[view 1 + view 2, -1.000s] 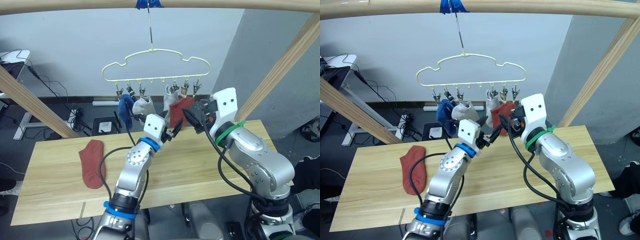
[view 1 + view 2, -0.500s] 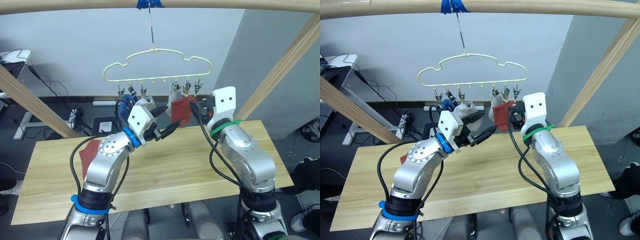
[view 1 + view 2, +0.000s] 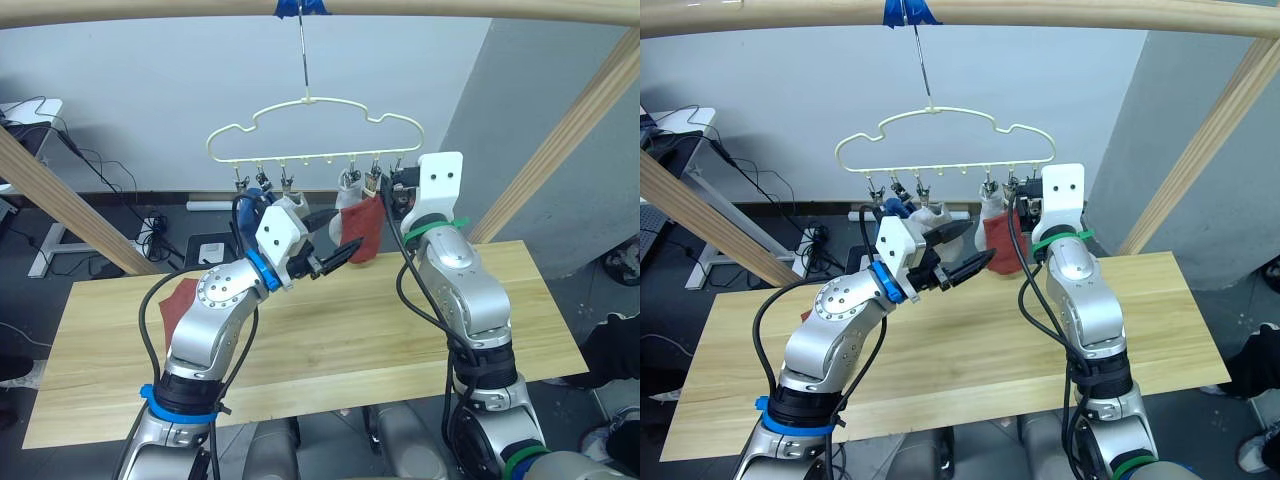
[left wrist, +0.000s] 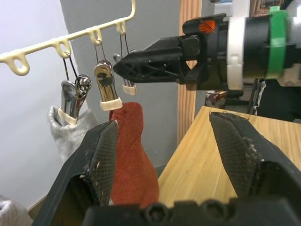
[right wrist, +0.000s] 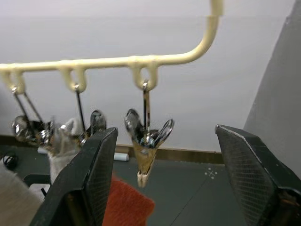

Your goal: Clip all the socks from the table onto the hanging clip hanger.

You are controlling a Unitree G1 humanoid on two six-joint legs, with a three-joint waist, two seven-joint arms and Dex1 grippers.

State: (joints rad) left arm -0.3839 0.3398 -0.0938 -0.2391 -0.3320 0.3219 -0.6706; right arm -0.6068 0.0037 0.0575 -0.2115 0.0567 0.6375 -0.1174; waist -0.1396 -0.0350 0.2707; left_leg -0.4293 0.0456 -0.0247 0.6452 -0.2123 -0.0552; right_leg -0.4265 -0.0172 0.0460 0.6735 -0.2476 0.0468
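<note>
The clip hanger (image 3: pixel 312 135) is hung by its hook from a wooden frame bar (image 3: pixel 320 8). A blue sock (image 3: pixel 257 196), two grey socks and a rust-red sock (image 3: pixel 364 228) are held in its clips. Another rust-red sock (image 3: pixel 178 298) is left on the table (image 3: pixel 520 300). The left gripper (image 4: pixel 162 155) and right gripper (image 5: pixel 162 176) are both part open with nothing held. No writing can be read.
</note>
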